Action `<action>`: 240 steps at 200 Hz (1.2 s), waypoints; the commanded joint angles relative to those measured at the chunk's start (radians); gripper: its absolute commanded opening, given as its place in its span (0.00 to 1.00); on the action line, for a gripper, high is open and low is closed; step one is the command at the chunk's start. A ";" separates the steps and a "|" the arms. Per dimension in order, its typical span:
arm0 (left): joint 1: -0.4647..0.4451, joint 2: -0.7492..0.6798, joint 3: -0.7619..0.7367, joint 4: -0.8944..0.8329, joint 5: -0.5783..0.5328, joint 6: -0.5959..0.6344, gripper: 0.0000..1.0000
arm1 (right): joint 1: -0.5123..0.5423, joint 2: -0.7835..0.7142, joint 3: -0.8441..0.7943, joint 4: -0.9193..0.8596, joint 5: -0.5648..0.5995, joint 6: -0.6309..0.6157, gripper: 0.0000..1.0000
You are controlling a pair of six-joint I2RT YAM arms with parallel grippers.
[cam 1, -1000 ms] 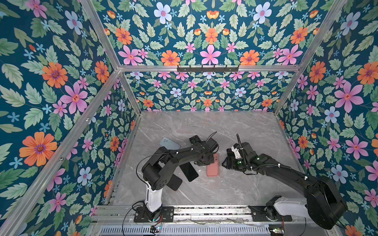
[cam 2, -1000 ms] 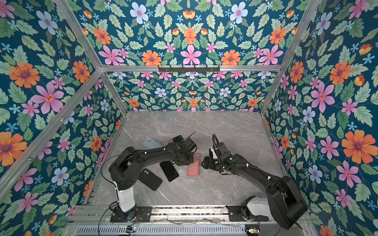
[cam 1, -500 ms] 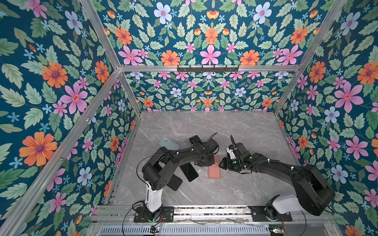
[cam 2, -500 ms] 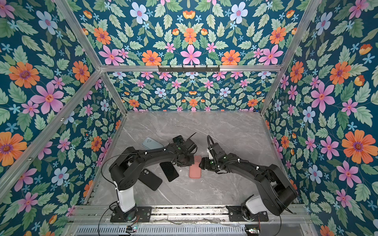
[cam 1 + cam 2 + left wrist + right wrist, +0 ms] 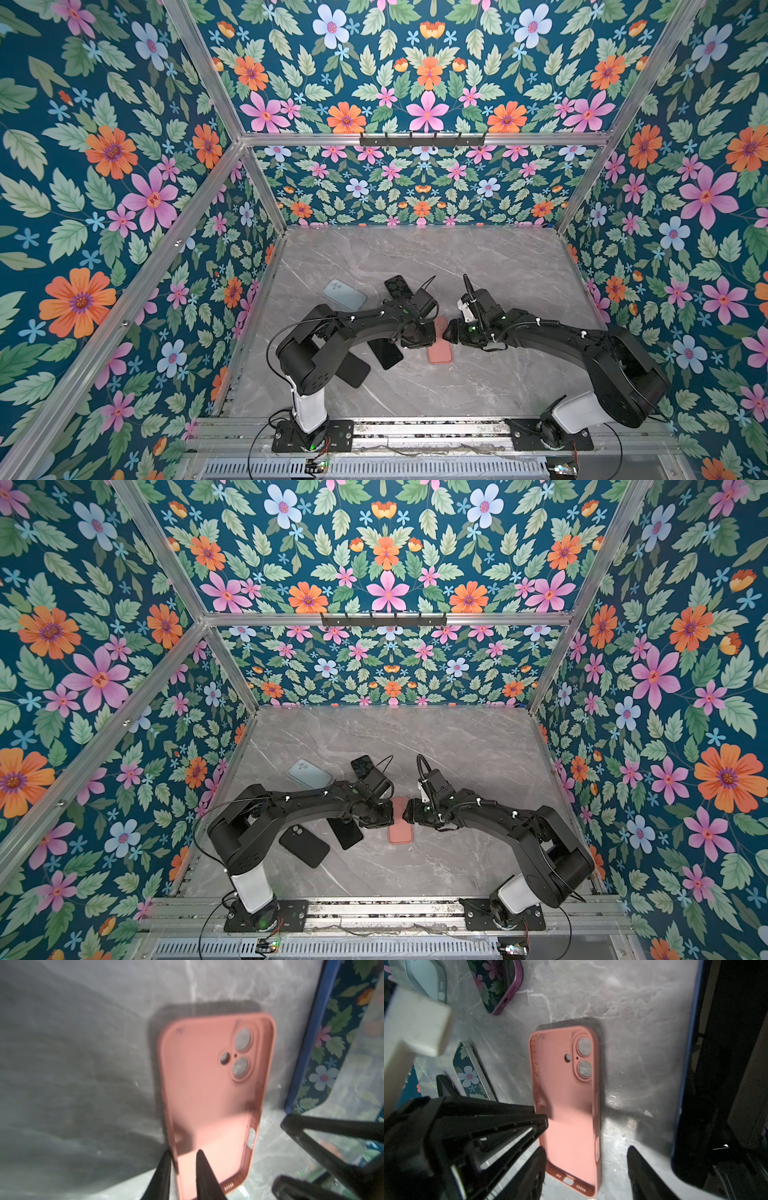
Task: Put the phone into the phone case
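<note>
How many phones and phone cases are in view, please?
6: pale blue slab, purple-edged phone back left; glossy black phone, matte black slab front left; pink silicone case centre; blue-edged phone right of it, unseen from above. More may be hidden.

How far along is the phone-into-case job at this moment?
Done: nothing yet; the pink case lies empty, open side up. In hand: the left gripper straddles its side wall and the right gripper brackets its end, both open. Remaining: pick up a phone, perhaps the dark phone beside it, and seat it.
</note>
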 commanded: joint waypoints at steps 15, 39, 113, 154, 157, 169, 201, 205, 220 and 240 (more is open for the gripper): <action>-0.001 -0.015 -0.039 0.010 0.090 0.003 0.27 | 0.001 0.002 0.006 -0.005 0.012 0.002 0.62; -0.003 -0.016 -0.054 0.028 0.113 0.003 0.28 | 0.002 -0.001 0.002 -0.009 0.017 0.002 0.62; -0.010 -0.012 -0.062 0.064 0.124 0.001 0.29 | 0.012 0.036 0.020 -0.010 0.018 -0.001 0.58; -0.010 -0.012 -0.066 0.075 0.125 -0.001 0.29 | 0.015 0.051 0.029 -0.004 0.016 -0.002 0.55; -0.010 -0.012 -0.065 0.076 0.125 -0.001 0.29 | 0.016 0.052 0.029 -0.002 0.015 -0.001 0.54; -0.011 -0.007 -0.062 0.077 0.125 -0.002 0.29 | 0.017 0.056 0.029 0.006 0.008 0.001 0.54; -0.017 -0.001 -0.054 0.078 0.122 -0.001 0.29 | 0.017 0.065 0.027 0.015 -0.002 0.006 0.53; -0.017 -0.001 -0.054 0.078 0.121 0.000 0.29 | 0.017 0.064 0.027 0.016 -0.001 0.005 0.53; -0.017 -0.004 -0.057 0.077 0.119 -0.001 0.29 | 0.017 0.059 0.027 0.012 0.004 0.005 0.52; -0.017 -0.003 -0.057 0.083 0.116 -0.004 0.29 | 0.018 0.055 0.031 0.001 0.010 0.002 0.52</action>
